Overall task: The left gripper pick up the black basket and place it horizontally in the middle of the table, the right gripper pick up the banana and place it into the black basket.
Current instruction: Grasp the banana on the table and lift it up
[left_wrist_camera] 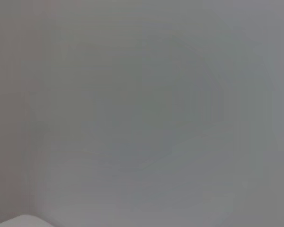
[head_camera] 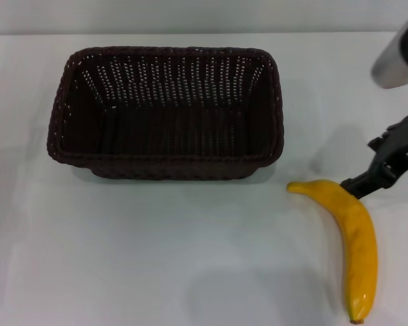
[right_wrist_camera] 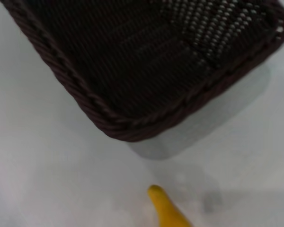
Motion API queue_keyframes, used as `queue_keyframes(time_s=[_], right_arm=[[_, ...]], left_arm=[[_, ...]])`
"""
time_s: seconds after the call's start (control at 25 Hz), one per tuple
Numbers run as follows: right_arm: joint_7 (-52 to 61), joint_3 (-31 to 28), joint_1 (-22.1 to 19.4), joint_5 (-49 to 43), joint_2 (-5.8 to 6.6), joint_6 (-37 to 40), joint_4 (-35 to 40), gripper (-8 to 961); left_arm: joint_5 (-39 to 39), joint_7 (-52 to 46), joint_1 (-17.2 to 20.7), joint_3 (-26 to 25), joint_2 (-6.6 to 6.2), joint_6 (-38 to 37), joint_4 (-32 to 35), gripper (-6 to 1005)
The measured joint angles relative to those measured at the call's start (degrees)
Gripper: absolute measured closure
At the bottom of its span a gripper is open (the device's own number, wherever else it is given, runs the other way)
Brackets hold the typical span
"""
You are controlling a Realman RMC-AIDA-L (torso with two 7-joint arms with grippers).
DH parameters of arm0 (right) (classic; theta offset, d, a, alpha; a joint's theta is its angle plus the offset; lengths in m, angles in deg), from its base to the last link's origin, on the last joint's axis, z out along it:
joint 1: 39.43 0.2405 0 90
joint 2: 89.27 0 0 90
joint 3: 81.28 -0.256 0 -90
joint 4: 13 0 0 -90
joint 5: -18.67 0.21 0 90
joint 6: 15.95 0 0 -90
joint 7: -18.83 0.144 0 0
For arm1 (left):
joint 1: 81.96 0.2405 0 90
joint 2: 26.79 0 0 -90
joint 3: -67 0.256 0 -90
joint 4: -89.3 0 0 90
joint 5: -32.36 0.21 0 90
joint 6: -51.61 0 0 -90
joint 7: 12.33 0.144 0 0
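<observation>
This looks like a robot test room or lab, not a home. A bare white bench (head_camera: 190, 258) runs to a plain pale wall (head_camera: 190, 15) behind the basket (head_camera: 166, 112), with only a banana (head_camera: 350, 244) beside it.

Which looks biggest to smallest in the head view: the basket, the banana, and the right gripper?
1. Basket, largest by far.
2. Banana.
3. Right gripper, smallest, though it is partly cut off at the edge and sits above the table, so its rank is less sure.
</observation>
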Motion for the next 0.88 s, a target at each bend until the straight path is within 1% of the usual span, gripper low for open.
queue_keyframes(time_s=[0.36, 0.88], right_arm=[[1.47, 3.56, 3.43, 0.30, -0.27, 1.89, -7.42, 109], [1.93, 4.56, 7.28, 0.18, -0.38, 5.53, -18.05, 118]], left_arm=[[-1.00, 0.04, -1.13, 0.01, -0.04, -1.61, -0.01, 226], [-1.03, 0.09, -2.01, 0.01, -0.04, -2.51, -0.09, 227]])
